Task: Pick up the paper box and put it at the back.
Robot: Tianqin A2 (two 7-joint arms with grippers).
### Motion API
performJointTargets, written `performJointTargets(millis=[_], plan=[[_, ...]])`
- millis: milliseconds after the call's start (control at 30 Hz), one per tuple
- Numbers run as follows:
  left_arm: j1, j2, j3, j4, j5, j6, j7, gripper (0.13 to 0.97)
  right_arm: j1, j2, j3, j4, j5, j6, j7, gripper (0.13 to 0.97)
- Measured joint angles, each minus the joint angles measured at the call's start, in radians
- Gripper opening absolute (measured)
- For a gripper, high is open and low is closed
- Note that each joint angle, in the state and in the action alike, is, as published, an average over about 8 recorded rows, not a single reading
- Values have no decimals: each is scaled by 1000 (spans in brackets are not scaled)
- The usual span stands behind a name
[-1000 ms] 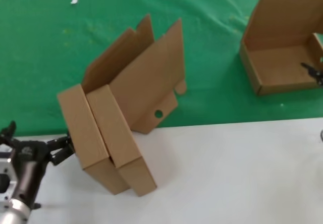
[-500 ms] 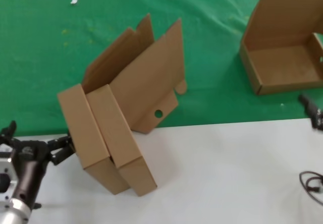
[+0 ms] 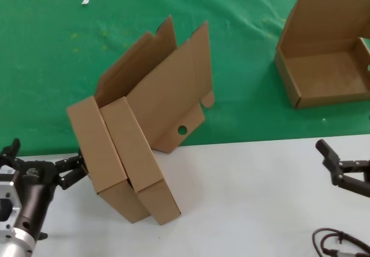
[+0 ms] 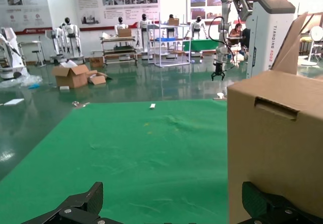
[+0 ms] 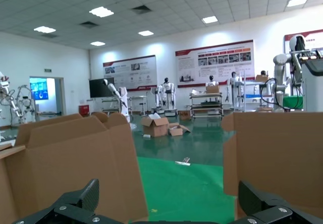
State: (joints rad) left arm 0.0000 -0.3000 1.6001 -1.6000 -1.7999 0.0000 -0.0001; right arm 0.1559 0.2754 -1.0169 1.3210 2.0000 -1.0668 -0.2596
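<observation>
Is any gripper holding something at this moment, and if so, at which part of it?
Nothing is held. The left gripper is open beside the paper box; the right gripper is open over the white tabletop.

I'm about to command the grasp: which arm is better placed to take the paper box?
Left, probably. The left claw is open right beside the paper box, one finger at its near wall. The right claw, also open, sits far off over the white tabletop.
</observation>
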Motion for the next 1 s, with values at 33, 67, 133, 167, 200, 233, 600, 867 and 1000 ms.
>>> performJointTargets(millis=[33, 67, 133, 167, 200, 233, 600, 867, 1000], plan=[[0, 0, 0, 0, 0, 0, 0, 966, -1, 0, -2, 1, 0, 3, 1, 966], [0, 0, 0, 0, 0, 0, 0, 966, -2, 0, -4, 3, -1, 8, 2, 966], [0, 0, 0, 0, 0, 0, 0, 966, -4, 0, -11, 6, -3, 20, 5, 966], [0, 0, 0, 0, 0, 0, 0, 966, -5, 0, -15, 8, -5, 28, 7, 966], [0, 0, 0, 0, 0, 0, 0, 966, -6, 0, -21, 11, -7, 38, 9, 966], [0, 0, 0, 0, 0, 0, 0, 966, -8, 1, -26, 14, -9, 49, 12, 966], [0, 0, 0, 0, 0, 0, 0, 966, -29, 4, -105, 51, -36, 192, 47, 966], [0, 0, 0, 0, 0, 0, 0, 966, -45, 7, -167, 81, -57, 306, 74, 966], [0, 0, 0, 0, 0, 0, 0, 966, -53, 8, -198, 96, -68, 363, 88, 966]])
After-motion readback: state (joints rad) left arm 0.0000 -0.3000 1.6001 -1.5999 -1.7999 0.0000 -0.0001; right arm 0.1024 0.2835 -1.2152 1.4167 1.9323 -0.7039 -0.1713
